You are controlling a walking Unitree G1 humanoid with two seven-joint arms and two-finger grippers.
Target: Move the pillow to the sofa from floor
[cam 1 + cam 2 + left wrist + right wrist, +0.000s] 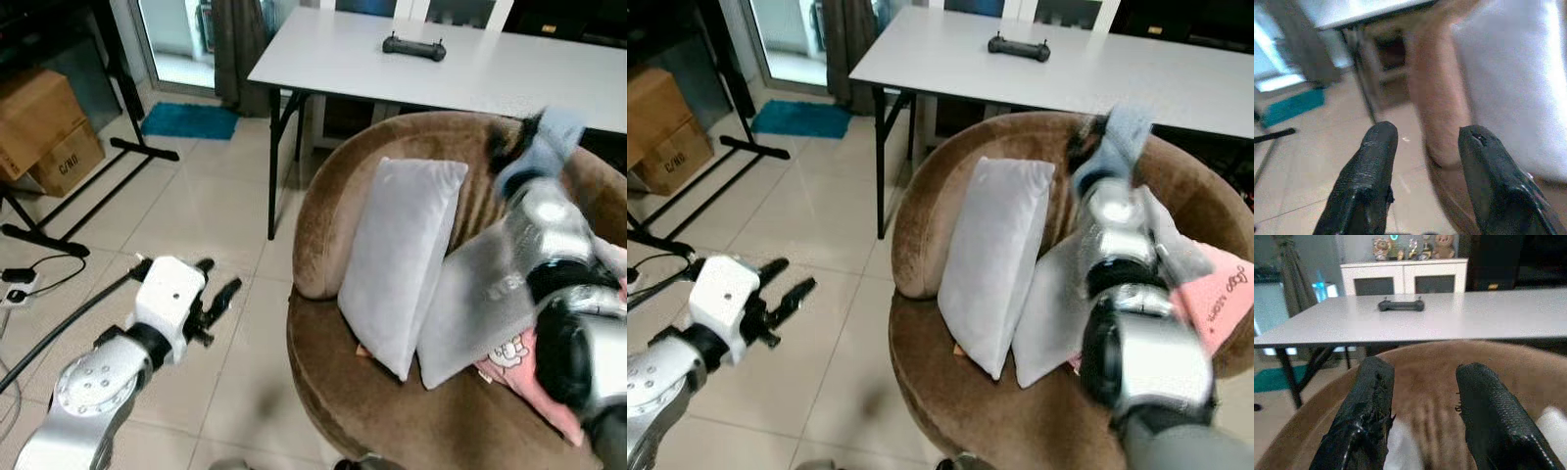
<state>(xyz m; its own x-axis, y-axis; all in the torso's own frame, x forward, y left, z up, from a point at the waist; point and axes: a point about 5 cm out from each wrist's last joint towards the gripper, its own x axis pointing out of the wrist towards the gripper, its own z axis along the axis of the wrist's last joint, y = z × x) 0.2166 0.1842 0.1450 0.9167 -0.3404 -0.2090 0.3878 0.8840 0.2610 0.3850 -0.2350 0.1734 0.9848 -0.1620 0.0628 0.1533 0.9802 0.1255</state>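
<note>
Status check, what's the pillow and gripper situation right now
Left gripper open, empty, over floor. Right gripper open above sofa. Three pillows on sofa. Nothing blocking.

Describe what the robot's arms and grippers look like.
Both arms are silver metal with round joints. The left arm ends in a white boxy wrist block and a left gripper with two long black fingers. The right gripper has the same textured black fingers.

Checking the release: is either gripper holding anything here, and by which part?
Nothing is held. The right gripper is open above the sofa and its pillows; the left gripper is open over the floor.
</note>
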